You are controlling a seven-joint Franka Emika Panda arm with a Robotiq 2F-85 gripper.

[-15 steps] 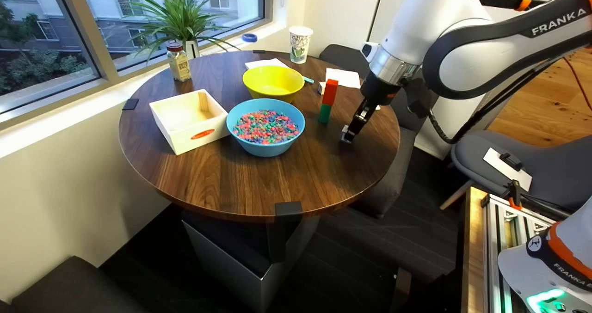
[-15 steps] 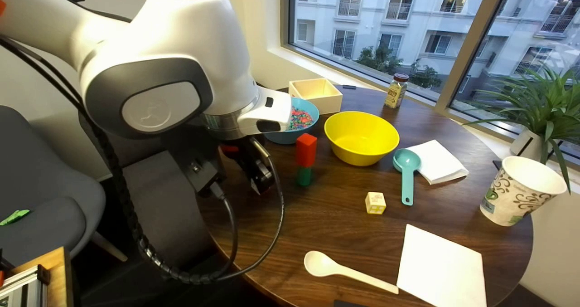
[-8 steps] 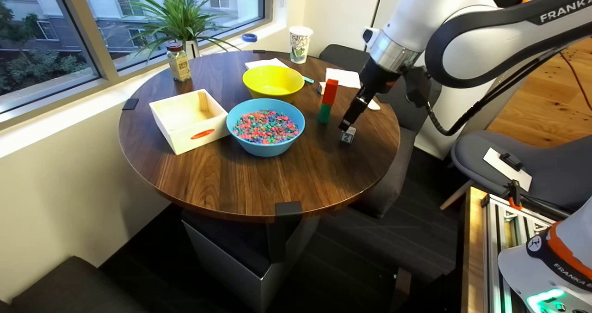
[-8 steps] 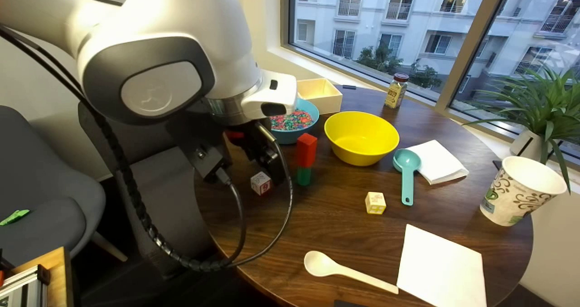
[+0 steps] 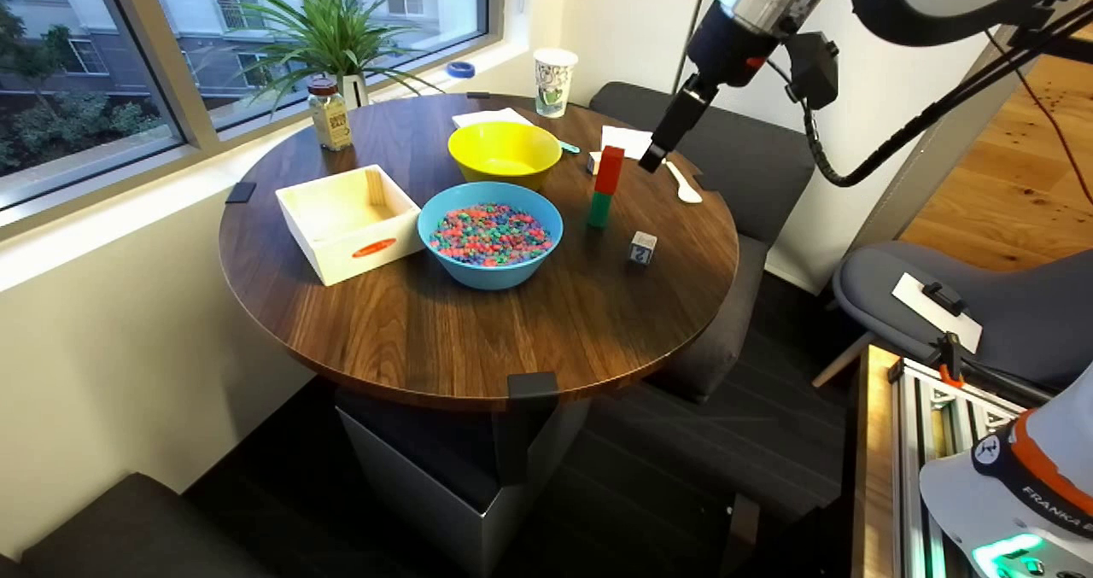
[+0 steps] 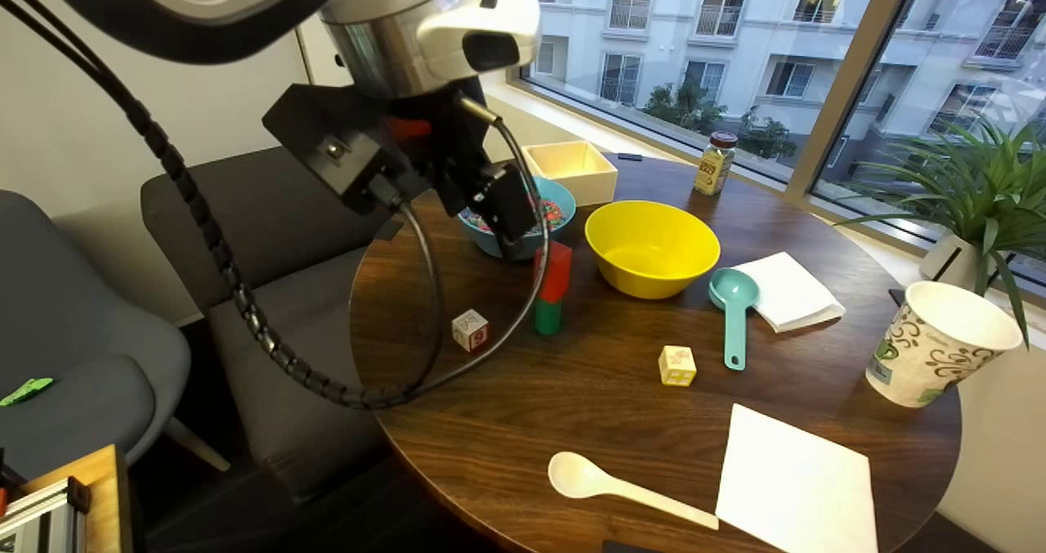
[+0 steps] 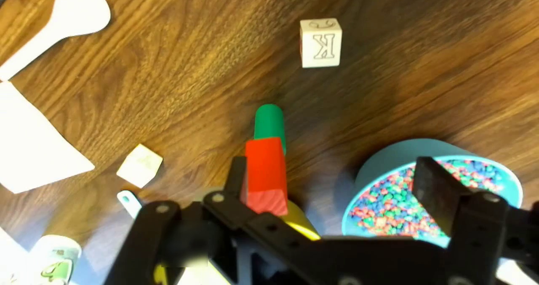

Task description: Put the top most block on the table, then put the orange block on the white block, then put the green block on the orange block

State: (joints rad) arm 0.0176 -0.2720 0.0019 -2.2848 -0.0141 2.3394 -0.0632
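Note:
The white block (image 7: 322, 49), a lettered cube, sits alone on the dark round table (image 5: 478, 322). Not far from it, the upright orange block (image 5: 609, 171) rests on top of the green block (image 5: 599, 209), which stands on the table. My gripper (image 7: 332, 179) is open, its fingers wide apart and holding nothing. In an exterior view the gripper (image 5: 653, 161) hangs above the table, higher than the white block. Seen from the wrist, the orange block appears close beside one finger (image 7: 236, 175), and the other finger appears over the blue bowl. Whether that finger touches the orange block I cannot tell.
A blue bowl (image 5: 491, 275) of colored pebbles and a yellow bowl (image 6: 651, 251) stand near the stack. Also around are a pale wooden box (image 5: 350, 228), a yellowish cube (image 6: 677, 366), a teal scoop (image 6: 735, 324), a spoon (image 6: 629, 492), napkins and a paper cup (image 6: 940, 345).
The gripper has opened and let go of the white block, which stays on the table. The arm has risen away from it, toward the stack. Orange and green blocks have not moved.

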